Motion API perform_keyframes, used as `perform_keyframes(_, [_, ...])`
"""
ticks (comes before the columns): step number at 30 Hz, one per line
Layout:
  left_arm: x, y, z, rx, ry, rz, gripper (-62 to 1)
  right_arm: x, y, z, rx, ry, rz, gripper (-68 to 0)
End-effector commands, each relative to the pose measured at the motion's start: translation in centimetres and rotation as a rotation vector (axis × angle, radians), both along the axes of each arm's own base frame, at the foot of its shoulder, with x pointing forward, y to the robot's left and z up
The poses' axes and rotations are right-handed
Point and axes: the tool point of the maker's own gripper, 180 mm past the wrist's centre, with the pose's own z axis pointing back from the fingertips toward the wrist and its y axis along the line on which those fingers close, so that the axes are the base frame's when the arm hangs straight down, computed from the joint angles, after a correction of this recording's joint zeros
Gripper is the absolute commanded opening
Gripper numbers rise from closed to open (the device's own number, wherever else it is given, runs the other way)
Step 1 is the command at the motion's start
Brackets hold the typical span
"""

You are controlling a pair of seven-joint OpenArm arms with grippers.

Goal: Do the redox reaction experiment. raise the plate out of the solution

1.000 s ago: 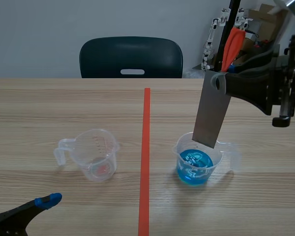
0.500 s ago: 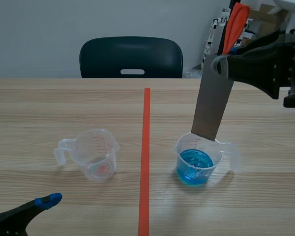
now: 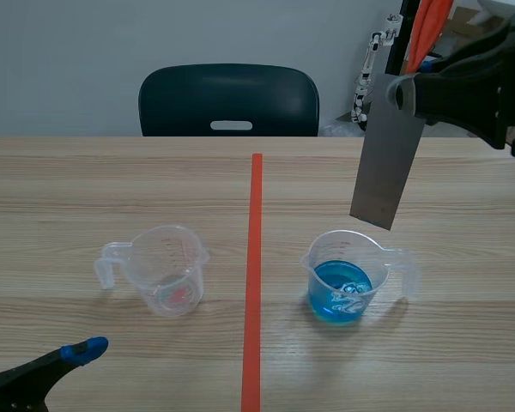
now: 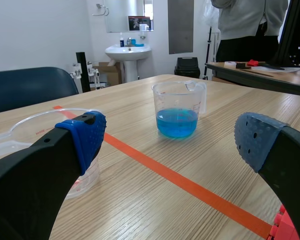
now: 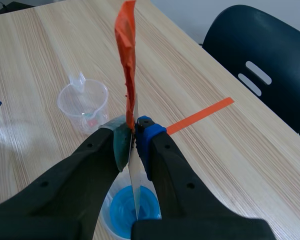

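Note:
A grey metal plate with an orange-red tag at its top hangs tilted, its lower edge clear above a clear beaker of blue solution. My right gripper is shut on the plate's top end; in the right wrist view the plate runs edge-on down between the fingers toward the beaker. My left gripper is open low at the table's near left, with the blue beaker ahead of it.
An empty clear measuring cup stands left of the orange-red tape line. A dark chair is behind the table's far edge. A person stands in the background of the left wrist view.
The right arm has lifted the plate up and slightly right; its lower edge has come out of the beaker and now hangs above the rim. The left arm is unchanged.

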Motion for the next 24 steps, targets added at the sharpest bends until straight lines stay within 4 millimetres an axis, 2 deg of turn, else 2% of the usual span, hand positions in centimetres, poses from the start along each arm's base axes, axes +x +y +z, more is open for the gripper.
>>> perform_keyframes(1, [-0.07, 0.34, 1.02, -0.032, -0.039, -0.006, -6.9, 0.2, 0.01, 1.41, 0.017, -0.034, 0.004, -66.9])
perform_keyframes(24, [-0.04, 0.31, 0.91, -0.028, -0.034, -0.005, -6.9, 0.48, -0.04, 1.82, 0.006, -0.055, 0.004, -66.9])
